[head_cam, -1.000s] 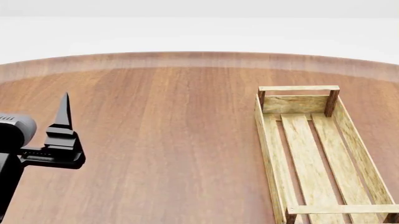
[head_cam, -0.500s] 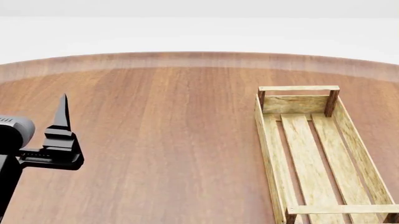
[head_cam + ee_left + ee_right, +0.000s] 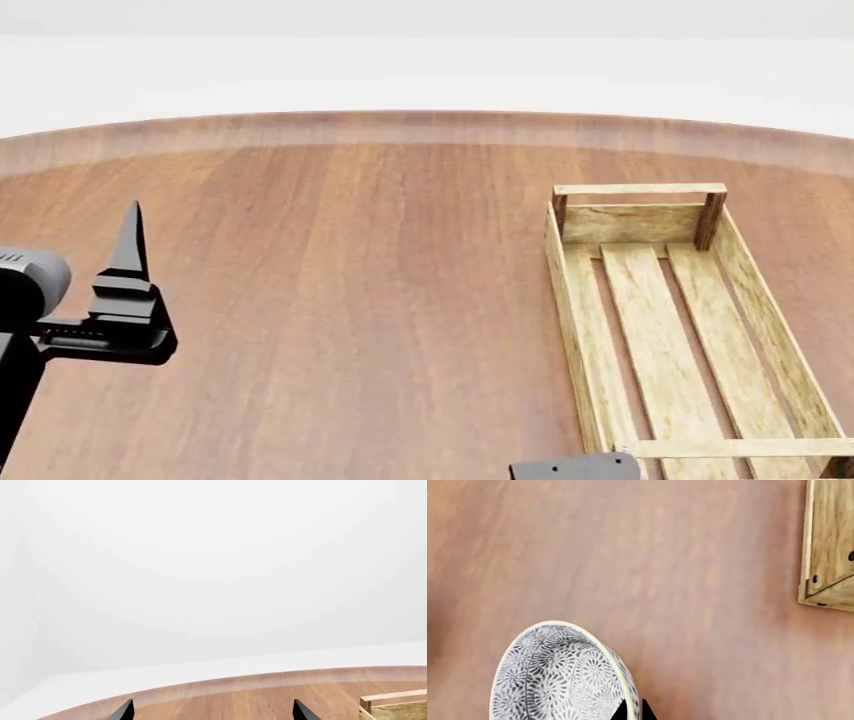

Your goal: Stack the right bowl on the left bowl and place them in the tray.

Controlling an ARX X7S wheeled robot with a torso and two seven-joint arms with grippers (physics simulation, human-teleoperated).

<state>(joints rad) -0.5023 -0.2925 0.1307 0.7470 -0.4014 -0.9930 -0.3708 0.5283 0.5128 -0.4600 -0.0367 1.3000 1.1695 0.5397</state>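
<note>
A grey-and-white flower-patterned bowl (image 3: 557, 675) shows only in the right wrist view, above the brown table. My right gripper (image 3: 632, 713) is shut on its rim, one black tip inside and one outside. I cannot tell which of the two bowls it is, and no other bowl is in view. The tray (image 3: 641, 189), a long light-wood crate with a slatted bottom, lies at the right of the head view with nothing in it. Its corner (image 3: 827, 545) lies off to one side of the held bowl. My left gripper (image 3: 212, 713) is open and holds nothing, hovering at the left (image 3: 127, 290).
The round wooden table (image 3: 347, 300) spreads under both arms, and its far curved edge (image 3: 427, 118) meets a white floor. A dark part of my right arm (image 3: 574, 468) pokes in at the head view's bottom edge, next to the tray's near end.
My left gripper has drifted slightly left and down. A dark part of my right arm has come into the head view at the bottom edge by the tray.
</note>
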